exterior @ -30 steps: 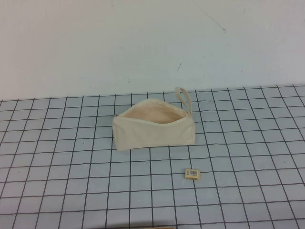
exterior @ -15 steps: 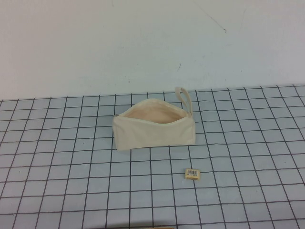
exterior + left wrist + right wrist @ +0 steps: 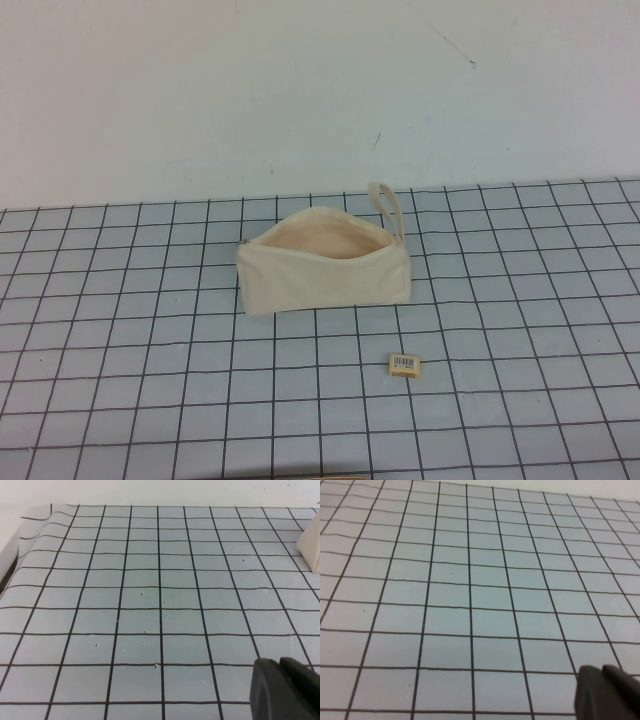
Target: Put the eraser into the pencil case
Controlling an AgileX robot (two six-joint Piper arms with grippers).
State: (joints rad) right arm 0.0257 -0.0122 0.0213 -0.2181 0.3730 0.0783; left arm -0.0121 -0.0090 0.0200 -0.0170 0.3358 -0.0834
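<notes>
the pencil case [image 3: 323, 268] sits on the gridded mat [image 3: 120, 340] about midway across, toward the far side, with the wall [image 3: 300, 90] behind it. its mouth faces up and its loop strap [image 3: 387, 208] rises at its right far end. the eraser [image 3: 405, 364] lies on the mat nearer the robot and a little right of the case, well apart from it. the left gripper [image 3: 285, 690] and the right gripper [image 3: 607, 692] each hang over bare mat; the case's corner [image 3: 311, 545] shows far off in the left wrist view.
</notes>
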